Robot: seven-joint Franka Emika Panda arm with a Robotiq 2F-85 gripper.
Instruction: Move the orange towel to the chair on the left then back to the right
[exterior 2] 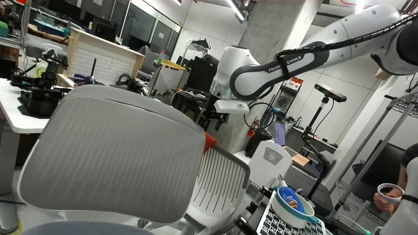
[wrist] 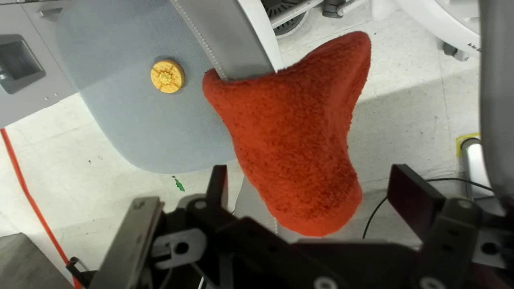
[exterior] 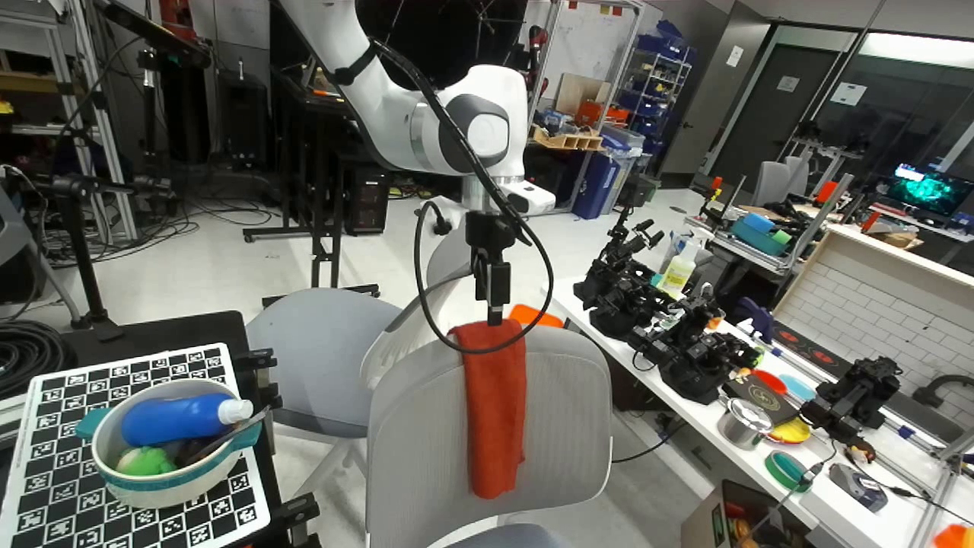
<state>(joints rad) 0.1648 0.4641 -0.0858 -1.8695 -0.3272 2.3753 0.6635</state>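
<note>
Gripper [wrist: 313, 192] stands with its two fingers [wrist: 217, 186] spread, gripping nothing. One orange towel [wrist: 297, 140] drapes over the back of a chair [exterior: 567, 415] directly below the tool — perhaps between the fingertips; depth is unclear. Which leg this is, I can't tell: both moves, only the return, or none may be left. Beside that chair stands a second chair [exterior: 335, 354] — two near the tool; farther out, one pot [exterior: 160, 493] holds one blue bottle [exterior: 179, 418].
</note>
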